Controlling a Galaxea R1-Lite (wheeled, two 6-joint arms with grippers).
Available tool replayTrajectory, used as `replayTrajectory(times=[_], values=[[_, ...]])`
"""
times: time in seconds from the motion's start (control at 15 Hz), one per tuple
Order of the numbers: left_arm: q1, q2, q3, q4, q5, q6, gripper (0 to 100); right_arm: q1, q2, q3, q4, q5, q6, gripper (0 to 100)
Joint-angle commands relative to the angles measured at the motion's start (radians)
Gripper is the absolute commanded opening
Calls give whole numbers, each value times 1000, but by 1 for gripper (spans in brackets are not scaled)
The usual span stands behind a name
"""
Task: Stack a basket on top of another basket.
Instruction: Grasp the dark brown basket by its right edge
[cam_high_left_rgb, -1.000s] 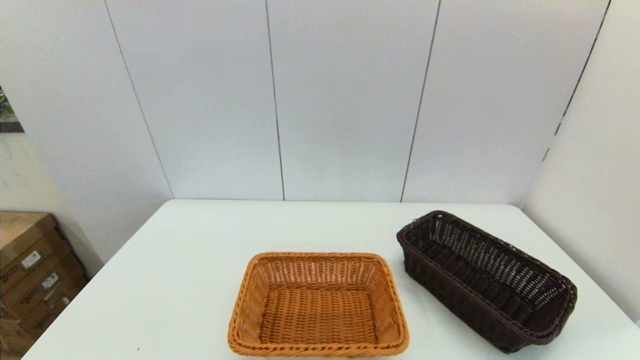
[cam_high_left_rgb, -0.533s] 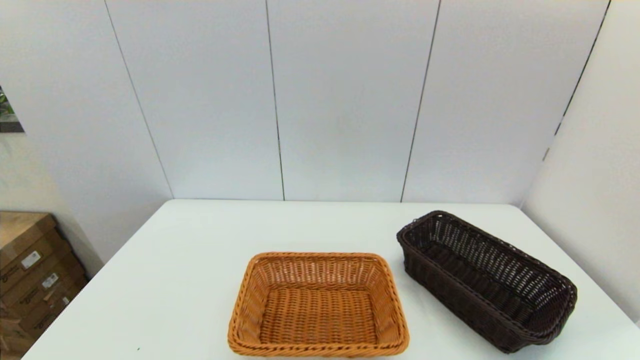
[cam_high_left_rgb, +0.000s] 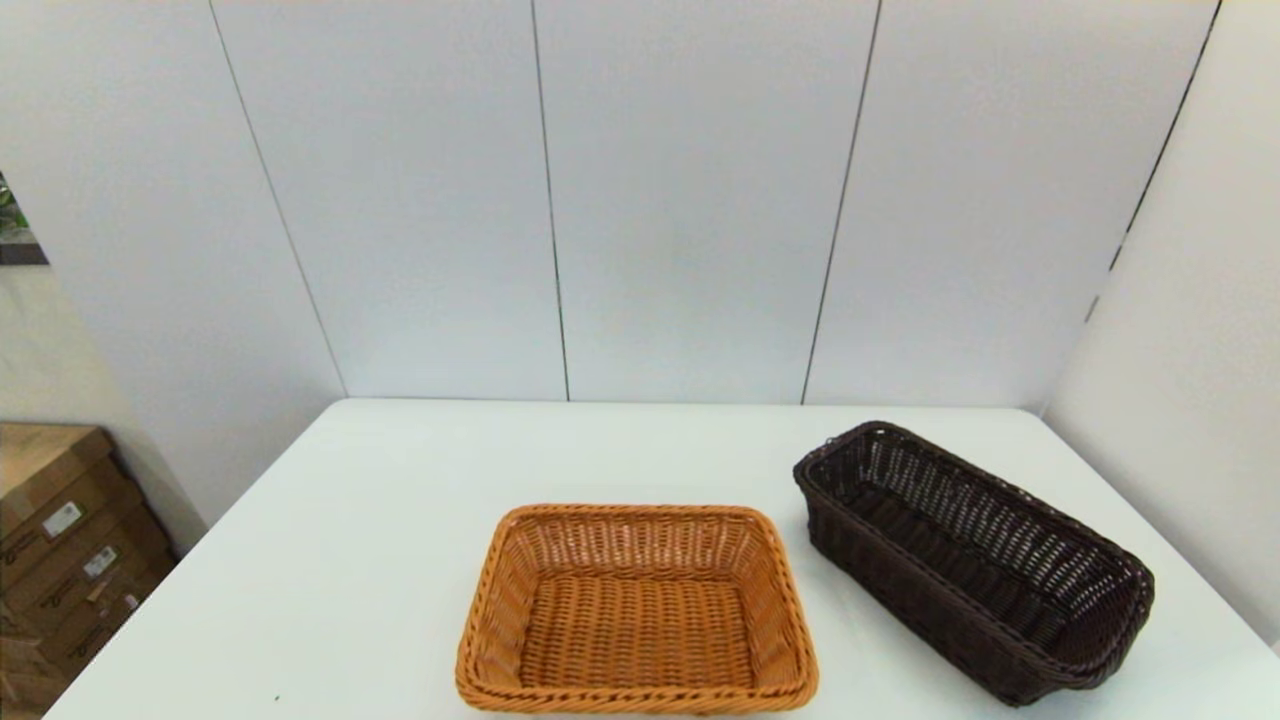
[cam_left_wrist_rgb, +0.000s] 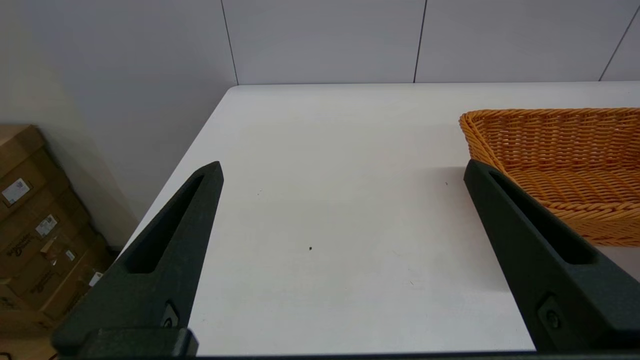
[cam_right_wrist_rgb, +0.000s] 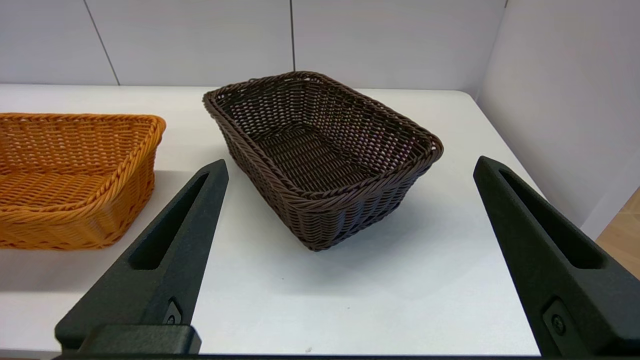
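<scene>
Head view shows both baskets resting apart on the white table (cam_high_left_rgb: 400, 520), so by my reading nothing of the stacking is done yet. The dark brown, almost black, rectangular woven wicker basket (cam_high_left_rgb: 975, 560) sits in the lower right of the frame, turned at an angle to the table edge, with its open-weave sides and braided rim fully visible and nothing inside it. The orange-tan rectangular woven wicker basket (cam_high_left_rgb: 636, 610) lies at lower centre, squared to the near edge, also empty; a strip of bare table separates the two. Neither arm appears in this view. In the right wrist view the right gripper (cam_right_wrist_rgb: 350, 165) has its two long black fingers spread wide and holds nothing, with the dark basket framed between them and some way ahead, untouched. In the left wrist view the left gripper (cam_left_wrist_rgb: 342, 167) is likewise spread wide and empty, above bare table at the table's left side, the orange-tan basket just at the right of that frame. What is left, as I judge it, is the whole job: reaching the dark basket, gripping its rim, lifting it across and setting it onto the orange-tan one. Stacked cardboard boxes (cam_high_left_rgb: 60, 560) stand at the lower left, off the table.
</scene>
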Motion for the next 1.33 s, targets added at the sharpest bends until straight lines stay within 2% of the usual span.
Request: replayTrajectory(times=[0.07,0.33,0.53,0.67,0.8,1.0,1.33], values=[[0,-1,2,0,0,0,100,0,1,1,-1,-1,2,100],[2,-1,2,0,0,0,100,-1,0,-29,11,-6,-10,100],[2,-1,2,0,0,0,100,0,55,-186,143,0,-14,100],[0,-1,2,0,0,0,100,3,138,-293,154,5,-15,100],[2,-1,2,0,0,0,100,2,230,-378,152,-7,-49,100],[2,-1,2,0,0,0,100,-4,313,-445,149,-30,-60,100],[2,-1,2,0,0,0,100,8,354,-485,181,-18,-92,100]])
